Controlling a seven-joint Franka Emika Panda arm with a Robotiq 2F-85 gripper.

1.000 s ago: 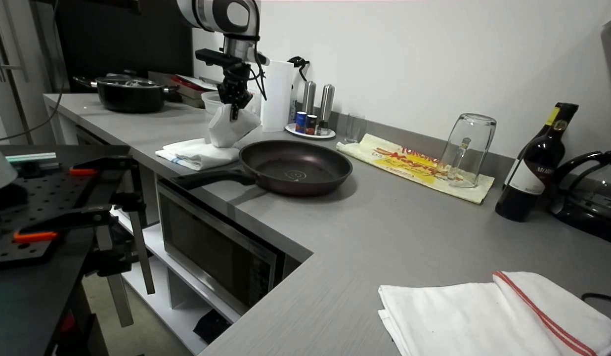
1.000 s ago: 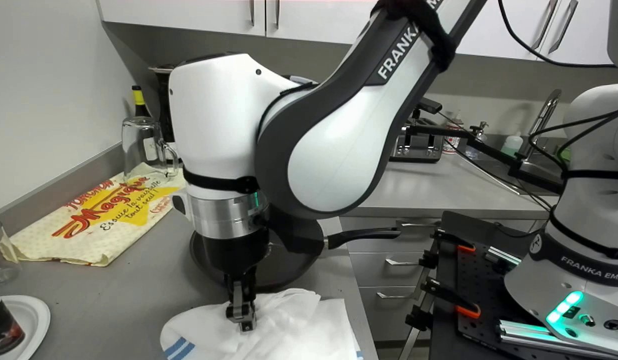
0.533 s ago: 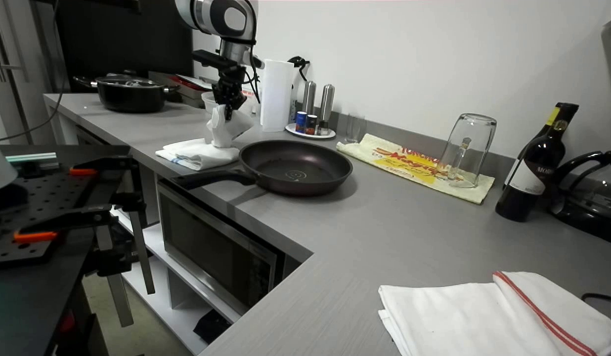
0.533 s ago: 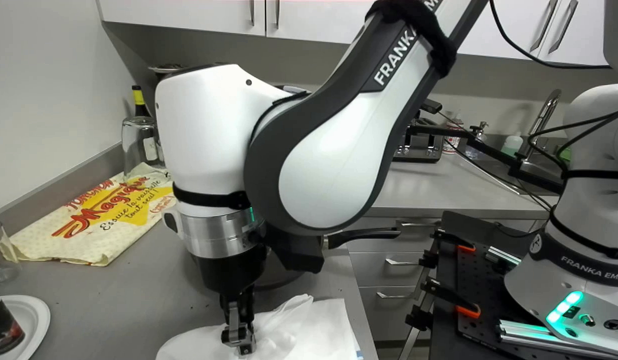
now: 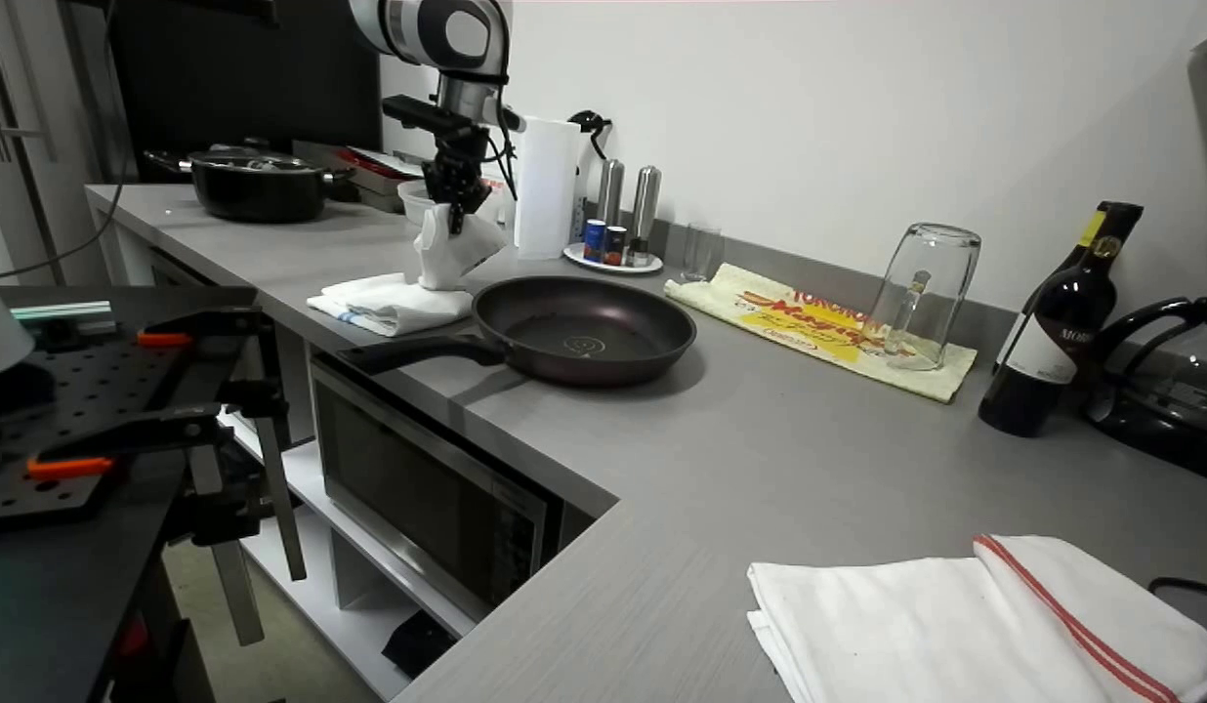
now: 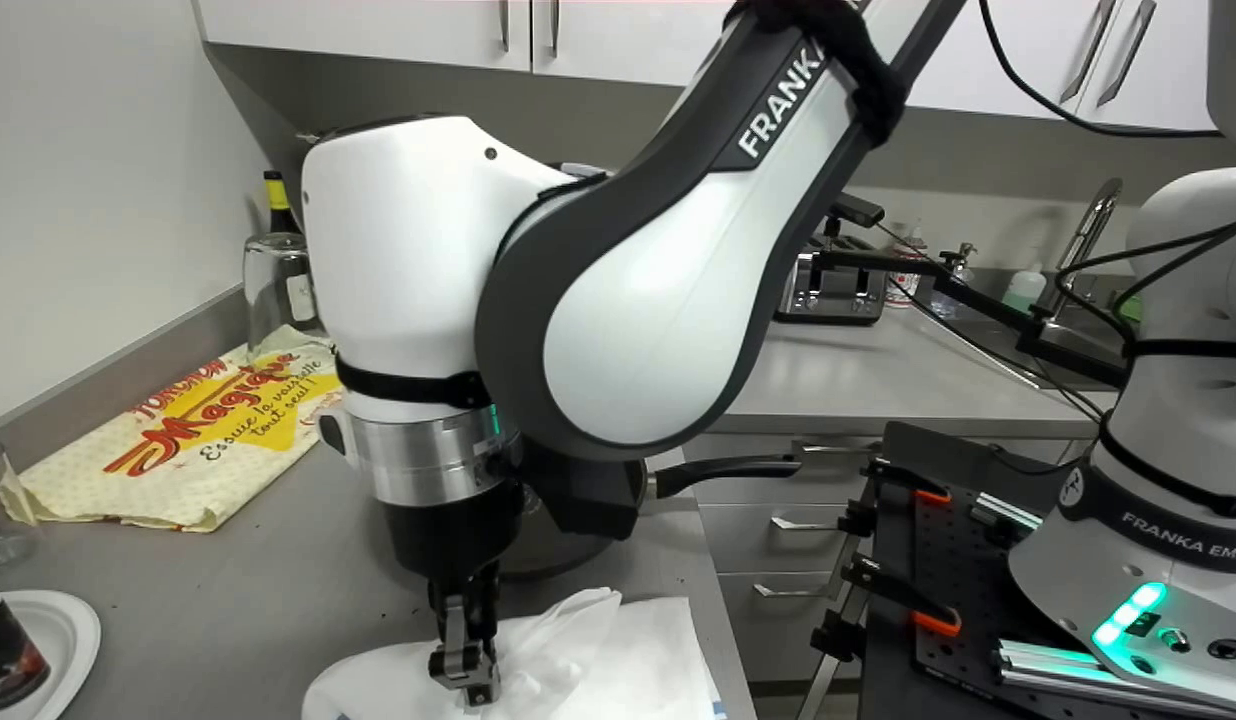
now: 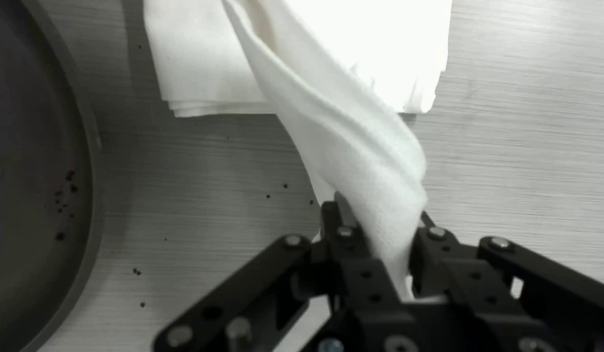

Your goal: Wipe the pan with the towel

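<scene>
The dark frying pan [image 5: 584, 337] sits on the grey counter; its handle [image 6: 728, 470] shows beside my arm in an exterior view, which hides much of the pan. In the wrist view the pan [image 7: 33, 171] is at the left edge with dark crumbs inside. A white towel with blue stripes [image 5: 379, 305] lies partly folded beside the pan. My gripper [image 5: 455, 227] is closed on a bunched part of this towel, lifted above the counter. In the wrist view the towel [image 7: 360, 161] runs up between the fingers [image 7: 377, 212]. The gripper [image 6: 468, 680] is apart from the pan.
A paper towel roll [image 5: 547, 190] and a white plate [image 6: 73, 640] with small cans stand by the wall. An upturned glass mug [image 5: 921, 293] rests on a yellow cloth [image 6: 208, 440]. A red-striped white towel [image 5: 955, 625] lies in front. Crumbs [image 7: 285, 186] dot the counter.
My gripper has dropped slightly and shifted away from the pan, then risen a little. The held part of the towel moved with it. The pan has not moved.
</scene>
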